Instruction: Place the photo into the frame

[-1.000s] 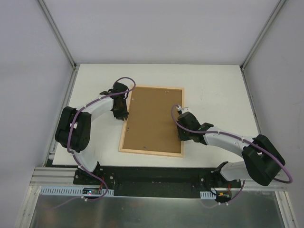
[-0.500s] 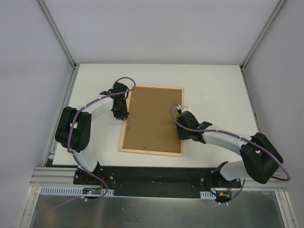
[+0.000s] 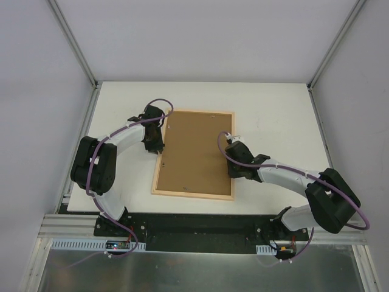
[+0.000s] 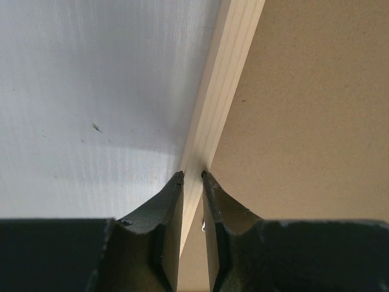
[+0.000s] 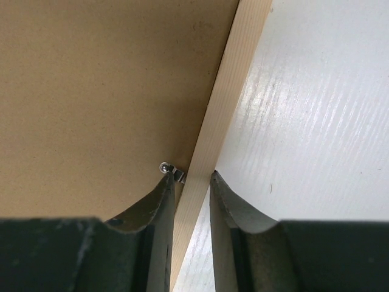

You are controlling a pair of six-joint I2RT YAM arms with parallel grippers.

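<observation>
White table [image 3: 273,109], enclosed by pale walls. Lying flat at its centre is the frame [image 3: 200,112], back upward, its long axis running away from the arm bases. The brown backing board [image 3: 194,152] fills it.

The left gripper [image 4: 191,175] straddles the left long rail and the right gripper [image 5: 189,176] the right one. Each has its jaws drawn in against the wood, apparently pinching it. The arms are equally near, so any lift or turn depends on this opposed two-rail hold.

The photo is not visible in any view; whether it lies beneath the board cannot be told. A small metal tab [image 5: 164,167] sits beside the right gripper's inner finger.
</observation>
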